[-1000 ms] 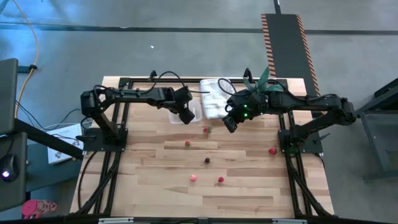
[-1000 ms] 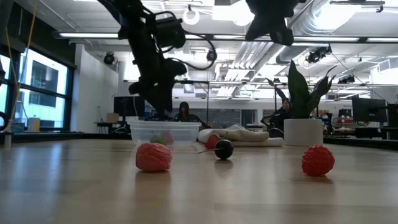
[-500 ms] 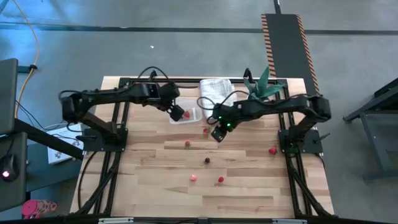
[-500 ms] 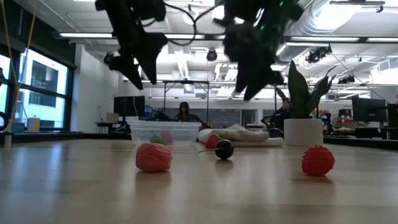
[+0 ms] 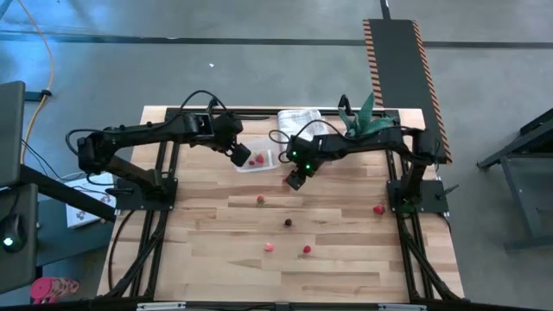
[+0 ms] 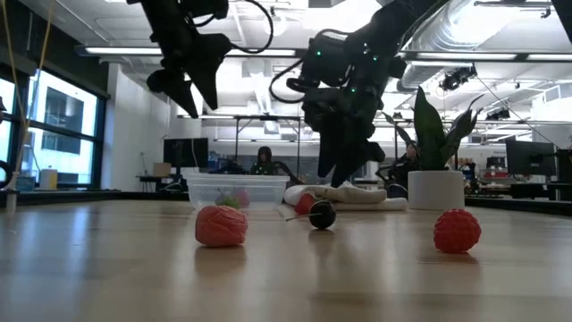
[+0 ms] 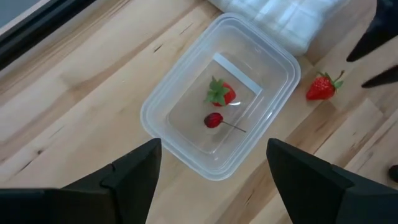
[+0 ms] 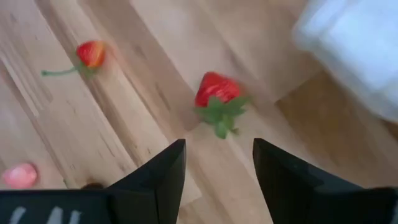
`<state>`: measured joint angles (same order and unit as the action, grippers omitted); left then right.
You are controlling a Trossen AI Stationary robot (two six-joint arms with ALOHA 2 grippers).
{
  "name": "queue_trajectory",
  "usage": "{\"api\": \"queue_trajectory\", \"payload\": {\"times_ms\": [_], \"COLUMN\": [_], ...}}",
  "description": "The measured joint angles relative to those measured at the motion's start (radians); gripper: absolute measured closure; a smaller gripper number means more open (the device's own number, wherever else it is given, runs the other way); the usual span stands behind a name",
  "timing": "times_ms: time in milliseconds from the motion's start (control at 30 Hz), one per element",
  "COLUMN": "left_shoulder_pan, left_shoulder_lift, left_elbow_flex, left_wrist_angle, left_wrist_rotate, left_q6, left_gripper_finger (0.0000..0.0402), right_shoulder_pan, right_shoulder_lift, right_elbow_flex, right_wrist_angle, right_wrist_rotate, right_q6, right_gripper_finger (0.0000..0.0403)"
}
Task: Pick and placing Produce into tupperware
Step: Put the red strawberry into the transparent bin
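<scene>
Left tool (image 5: pixel 239 156) has risen from inside the tupperware (image 5: pixel 257 161) and opened above it. Right tool (image 5: pixel 295 179) has swung in from the plant side, opening over a strawberry (image 8: pixel 216 92).

The high view looks straight down from far above on the whole pale wooden bench (image 5: pixel 346 250). The low view sits at bench-top height, facing level across it into the room. The left wrist view looks steeply down, close over the clear plastic rectangular tub (image 7: pixel 163 106), which the high view (image 5: pixel 244 166) and low view (image 6: pixel 201 185) also take in. The right wrist view hangs close above a red strawberry with green leaves (image 8: pixel 217 90), seen in the left wrist view too (image 7: pixel 321 88).
</scene>
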<state>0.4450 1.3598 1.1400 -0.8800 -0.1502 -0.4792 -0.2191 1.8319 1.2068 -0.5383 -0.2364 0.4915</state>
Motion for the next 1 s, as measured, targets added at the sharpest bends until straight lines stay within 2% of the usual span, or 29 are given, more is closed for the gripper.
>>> {"api": "queue_trajectory", "payload": {"times_ms": [267,900,1000], "left_shoulder_pan": [0.000,0.000,0.000], "left_shoulder_lift": [0.000,0.002,0.002], "left_elbow_flex": [0.000,0.000,0.000], "left_wrist_angle": [0.001,0.015,0.015], "left_wrist_rotate": [-0.016,-0.019,-0.019], "left_q6": [-0.001,-0.008,-0.009], "left_gripper_finger": [0.0119,0.0119,0.0119], "right_shoulder_pan": [-0.031,-0.027,-0.027], "right_shoulder_lift": [-0.004,0.068,0.068], "right_elbow_flex": [0.000,0.000,0.000], "right_wrist_angle": [-0.001,0.052,0.051], "right_wrist_rotate": [-0.077,-0.079,-0.082], "right_q6": [-0.012,-0.029,-0.029], "right_gripper_finger": [0.0224,0.0225,0.0242]}}
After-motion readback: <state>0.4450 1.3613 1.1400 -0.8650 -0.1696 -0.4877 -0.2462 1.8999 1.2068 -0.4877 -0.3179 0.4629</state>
